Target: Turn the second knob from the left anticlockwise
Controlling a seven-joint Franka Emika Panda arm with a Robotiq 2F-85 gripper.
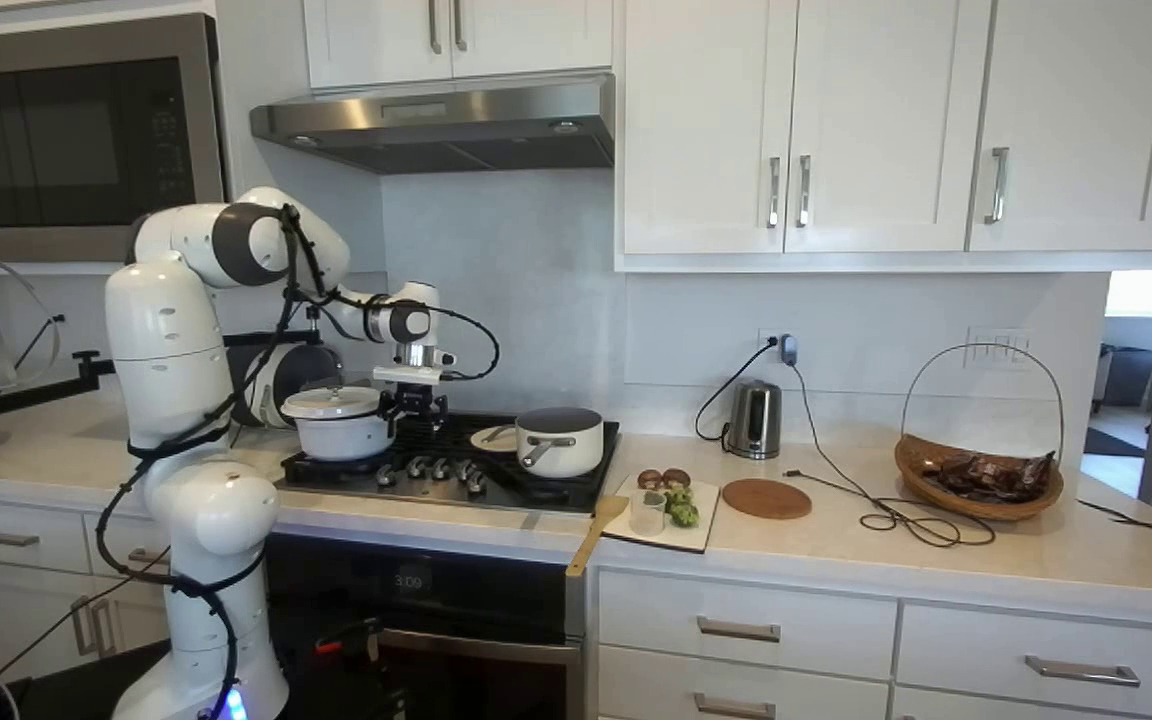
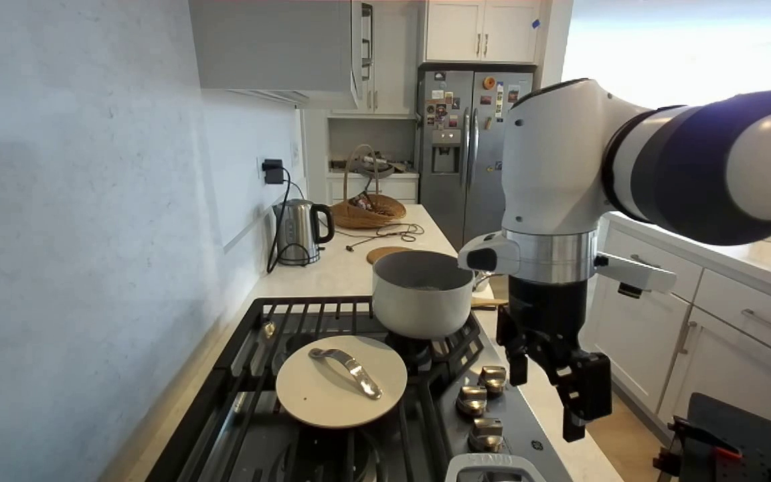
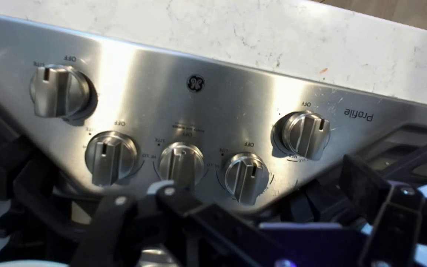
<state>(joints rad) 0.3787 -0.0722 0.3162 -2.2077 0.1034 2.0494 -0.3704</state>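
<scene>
In the wrist view, which stands upside down, silver knobs line the steel cooktop panel. The second knob from the left (image 3: 247, 180) appears second from the right there, its dark mark facing the OFF label side. It also shows in an exterior view (image 1: 418, 467). My gripper (image 2: 547, 398) is open and empty, pointing down, its fingers apart above the knob area and touching no knob. It also shows in an exterior view (image 1: 416, 412). In the wrist view its dark fingers spread across the bottom, close to the knob's picture edge.
A lidded white pot (image 1: 341, 425) stands left of the gripper on the cooktop. A white saucepan (image 2: 422, 294) stands on the right burner, a cream lid (image 2: 342, 381) on the grates. Neighbouring knobs (image 3: 306, 135) (image 3: 182, 165) sit close by. A wooden spatula (image 1: 596, 535) lies on the counter.
</scene>
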